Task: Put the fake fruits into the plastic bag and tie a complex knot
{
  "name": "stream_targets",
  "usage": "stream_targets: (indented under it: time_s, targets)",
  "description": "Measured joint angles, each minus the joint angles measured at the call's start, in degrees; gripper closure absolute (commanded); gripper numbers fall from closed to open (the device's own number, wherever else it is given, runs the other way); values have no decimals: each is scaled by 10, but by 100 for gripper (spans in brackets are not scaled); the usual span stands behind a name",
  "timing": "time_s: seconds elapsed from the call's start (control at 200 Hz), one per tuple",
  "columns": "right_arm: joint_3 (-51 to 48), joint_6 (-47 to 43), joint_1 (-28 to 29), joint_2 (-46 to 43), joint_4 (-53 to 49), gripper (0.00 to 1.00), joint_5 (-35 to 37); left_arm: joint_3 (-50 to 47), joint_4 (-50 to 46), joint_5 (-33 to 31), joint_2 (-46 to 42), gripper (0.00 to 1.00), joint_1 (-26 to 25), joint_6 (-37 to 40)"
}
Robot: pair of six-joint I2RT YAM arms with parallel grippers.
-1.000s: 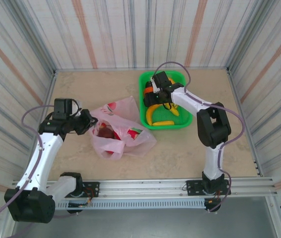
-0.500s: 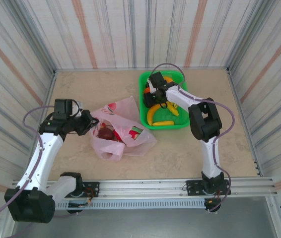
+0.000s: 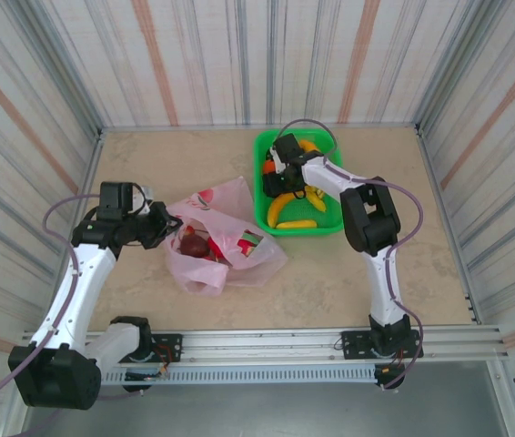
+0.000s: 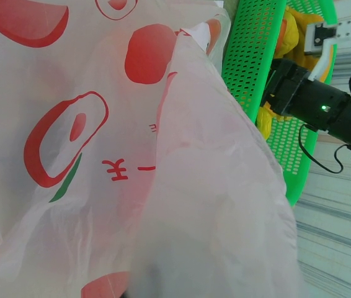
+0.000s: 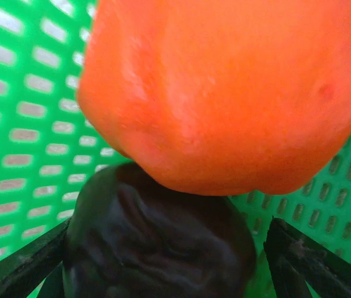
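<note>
Fruit (image 5: 157,236) at basket's (image 5: 26,124) left edge, purple, looked hard and slippery, best pinched across its middle; right gripper (image 5: 163,276) straddled it, fingers (image 5: 14,264) apart

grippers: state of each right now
Left gripper: at the bag edge, shut.
Right gripper: open around the dark fruit.

Right end effector (image 3: 274,179) low, fingers (image 5: 23,261) wide apart.
</note>
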Motion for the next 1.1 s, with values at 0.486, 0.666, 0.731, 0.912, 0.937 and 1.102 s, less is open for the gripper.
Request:
stream_targets:
  time_s: [0.486,0.666,0.731,0.912,0.937,1.102]
  targets:
    - [-17,0,-13,-1,24,43,-33,0,7,2,0,98,0,0]
    - [-37,0,-13,-34,24,46,-33,0,9,9,0,98,0,-1]
    - [-46,0,-13,-54,26,47,-31,0,9,11,0,98,0,-1]
    - [-78,0,-9,-125,30,47,-16,0,9,17,0,98,0,-1]
    - [-83,0,-8,-135,31,47,-15,0,9,19,0,98,0,-1]
    - [-133,0,6,-213,35,47,-2,0,13,25,0,98,0,-1]
